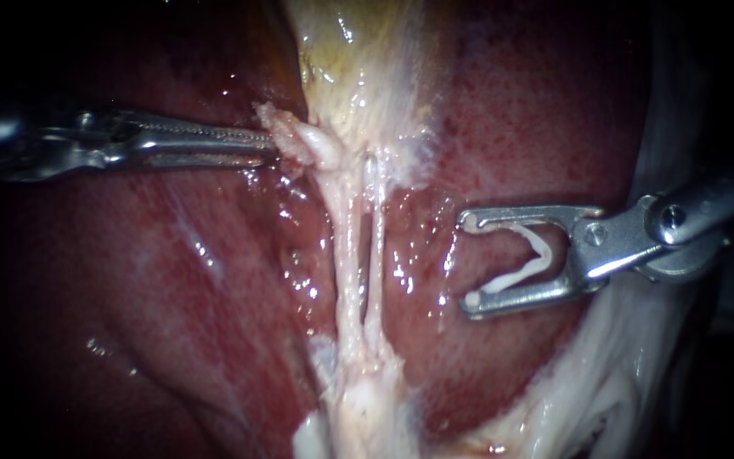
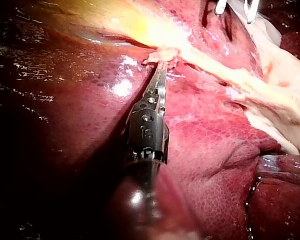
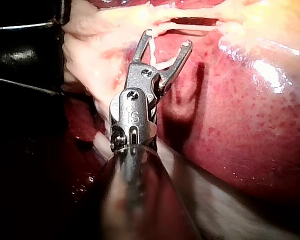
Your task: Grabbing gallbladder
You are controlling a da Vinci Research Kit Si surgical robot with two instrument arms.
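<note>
In from the left, low over the liver (image 1: pixel 129 280): left instrument (image 1: pixel 267 146). Jaws nearly together and, as far as shows, clamped on a pale lump at the narrow lower end of the gallbladder (image 1: pixel 358 59); tips partly sunk in the tissue, so grip not certain. Yellowish gallbladder at top centre of the endoscope view, tapering down into two pale tubes (image 1: pixel 346 246), side by side, stretched over the liver. In from the right, near the tubes but apart from them: right instrument (image 1: pixel 469 263). Jaws spread wide, tips toward the tubes, with a bent white clip (image 1: pixel 544 253) seated between and touching both. Under the right shaft, along the liver's edge, whitish tissue (image 1: pixel 605 382).
</note>
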